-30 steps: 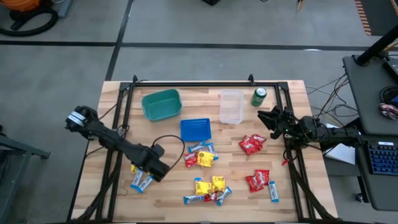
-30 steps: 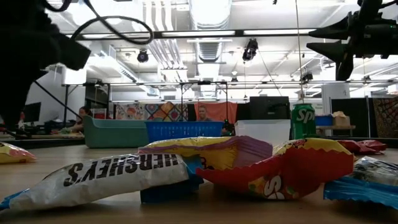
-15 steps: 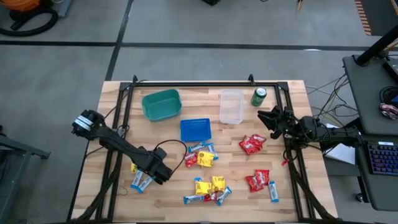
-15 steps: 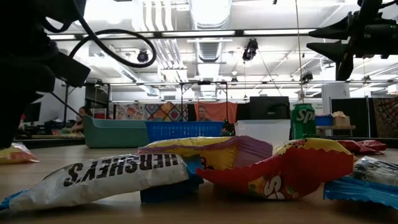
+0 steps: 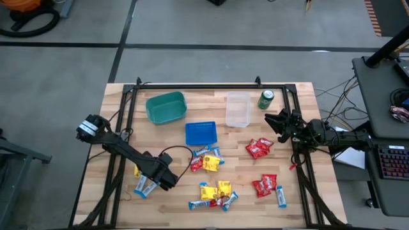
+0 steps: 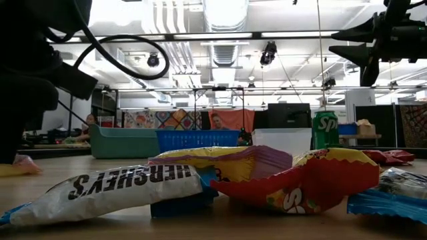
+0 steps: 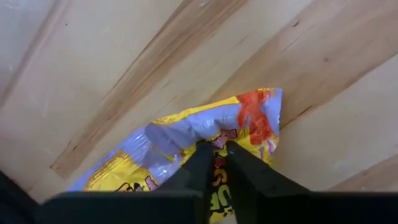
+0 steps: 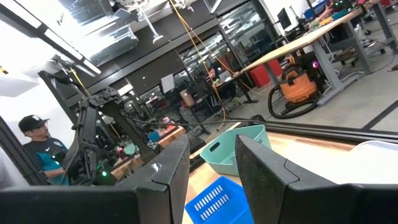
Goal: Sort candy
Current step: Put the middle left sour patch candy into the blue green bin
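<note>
The left gripper [image 7: 214, 152] is seen pinched shut on a yellow candy [image 7: 186, 149] lying flat directly beneath it at the table's left front, far from the half-open right gripper [image 5: 271, 124]

Wooden slatted table [image 5: 121, 211] framed by a black metal rail [image 5: 198, 85] along its far edge. Teal oval basket [image 5: 166, 107] near the far edge, toward the left corner; blue slotted basket [image 5: 201, 133] just nearer, toward the centre. Clear plastic container [image 5: 238, 109] near the far edge, right of centre, with green drink can [image 5: 266, 99] upright beside it toward the far right corner. Beyond the table, grey floor [image 5: 211, 57]; at right, a side desk with keyboard [image 5: 391, 163]. Person in a dark cap [image 8: 38, 144] in the room behind.
</note>
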`<action>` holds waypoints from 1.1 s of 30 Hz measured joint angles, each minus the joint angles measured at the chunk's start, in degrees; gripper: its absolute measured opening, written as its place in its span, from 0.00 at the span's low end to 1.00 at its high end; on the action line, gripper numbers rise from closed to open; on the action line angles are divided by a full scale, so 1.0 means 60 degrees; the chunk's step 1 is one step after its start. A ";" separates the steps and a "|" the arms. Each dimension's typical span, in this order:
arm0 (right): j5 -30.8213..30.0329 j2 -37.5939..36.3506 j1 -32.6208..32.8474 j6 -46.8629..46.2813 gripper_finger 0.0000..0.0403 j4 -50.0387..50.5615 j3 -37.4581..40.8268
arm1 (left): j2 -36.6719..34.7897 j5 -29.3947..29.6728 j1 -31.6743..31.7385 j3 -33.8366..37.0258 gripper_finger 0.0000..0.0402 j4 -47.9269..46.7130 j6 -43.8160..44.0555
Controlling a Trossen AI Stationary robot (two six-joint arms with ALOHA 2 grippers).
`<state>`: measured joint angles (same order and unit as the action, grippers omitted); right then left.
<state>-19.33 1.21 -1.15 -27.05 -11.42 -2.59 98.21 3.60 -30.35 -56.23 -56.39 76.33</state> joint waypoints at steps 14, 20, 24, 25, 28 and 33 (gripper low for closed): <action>-0.0001 0.0000 0.0000 0.0000 0.31 0.0000 0.0004 | -0.1965 0.1370 0.0060 0.0004 0.00 -0.0031 -0.0708; -0.0037 0.0000 0.0000 0.0000 0.31 0.0000 0.0004 | -0.3753 0.4070 0.0969 0.0004 0.00 -0.0128 -0.1946; -0.0037 0.0000 0.0000 0.0000 0.31 0.0000 0.0004 | -0.4663 0.5959 0.2508 0.0004 0.00 -0.0187 -0.3345; -0.0037 0.0000 0.0000 -0.0001 0.31 -0.0004 0.0004 | -0.4815 0.6201 0.3009 0.0004 0.00 -0.0170 -0.3707; -0.0041 0.0000 0.0000 -0.0117 0.31 -0.0003 0.0004 | -0.5038 0.6315 0.4648 0.0004 0.00 -0.0156 -0.5296; -0.0038 0.0004 -0.0002 -0.0244 0.31 0.0004 0.0004 | -0.4883 0.6055 0.7178 0.0018 0.00 0.0215 -0.8671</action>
<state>-19.56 1.23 -1.16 -28.51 -11.40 -2.57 68.92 39.93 12.72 -56.12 -55.10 24.31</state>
